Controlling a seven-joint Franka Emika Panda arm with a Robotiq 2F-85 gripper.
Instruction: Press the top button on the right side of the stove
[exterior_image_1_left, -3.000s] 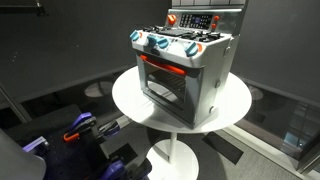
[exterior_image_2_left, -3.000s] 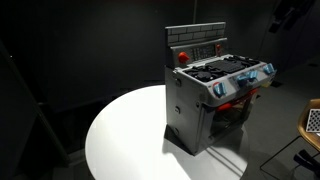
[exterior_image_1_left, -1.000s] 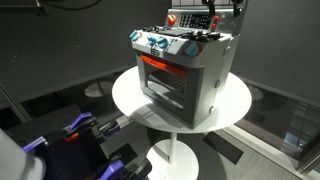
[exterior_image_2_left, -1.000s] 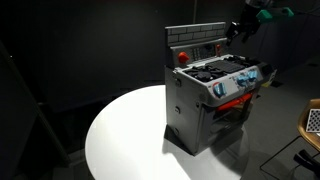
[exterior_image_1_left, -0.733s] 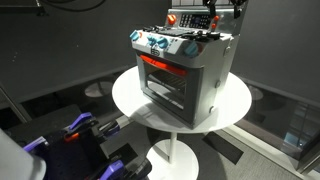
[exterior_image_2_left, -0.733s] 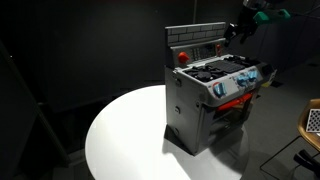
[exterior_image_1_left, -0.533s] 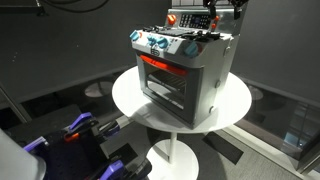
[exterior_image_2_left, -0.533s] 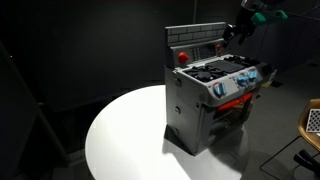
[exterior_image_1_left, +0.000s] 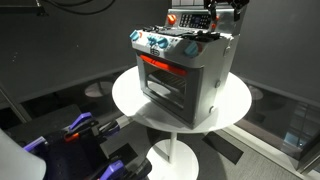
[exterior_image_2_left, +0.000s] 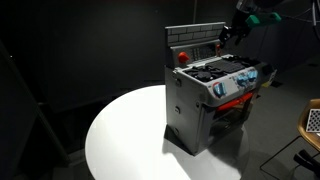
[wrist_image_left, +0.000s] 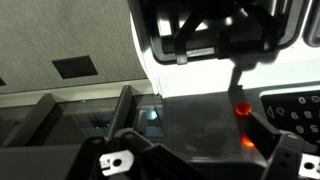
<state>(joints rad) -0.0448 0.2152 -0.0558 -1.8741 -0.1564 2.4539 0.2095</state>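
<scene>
The silver-grey toy stove stands on a round white table in both exterior views. It has a red-handled oven door, blue-white and red knobs, and an upright back control panel. My gripper hovers at the right end of that panel, fingers pointing down, and also shows in an exterior view. In the wrist view the open gripper's right fingertip sits beside two glowing red buttons. The lower button lies just below the upper one. The gripper holds nothing.
The round white table carries only the stove, with bare top in front. Dark walls surround the scene. A blue and black object sits on a black stand beside the table.
The gripper has come down from above and edged closer to the right end of the back panel. The stove has not moved.
</scene>
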